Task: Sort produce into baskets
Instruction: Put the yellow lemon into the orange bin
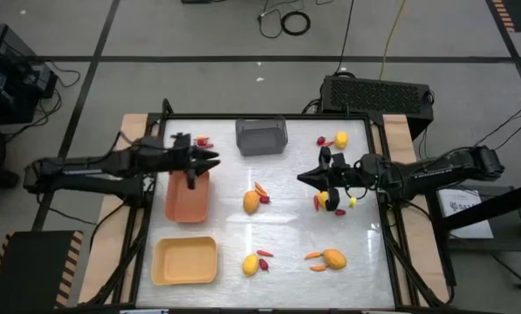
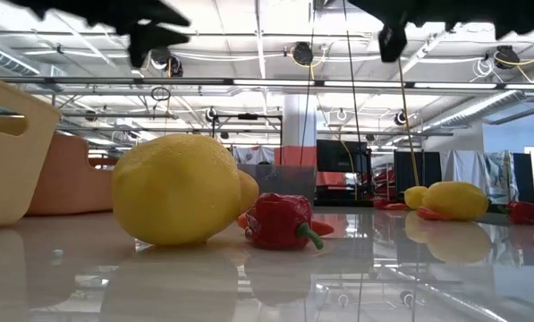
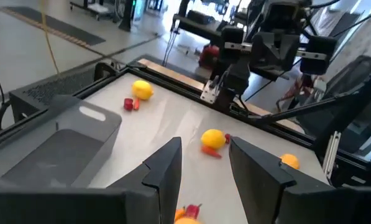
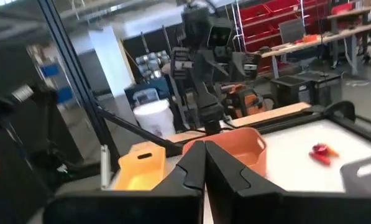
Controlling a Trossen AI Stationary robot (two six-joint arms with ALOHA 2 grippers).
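My left gripper is open and empty above the far end of the orange-brown tray; its wrist view shows a bare gap between its fingers. My right gripper is shut above the table right of centre, with nothing showing between its fingers. The grey bin stands at the far middle, the pale yellow tray at the near left. Yellow oval fruits lie on the table with small red pieces and orange sticks beside them.
A small red piece lies between the orange-brown tray and the grey bin. More small pieces lie under my right arm. In the low view a yellow fruit and a red pepper-like piece lie near the camera.
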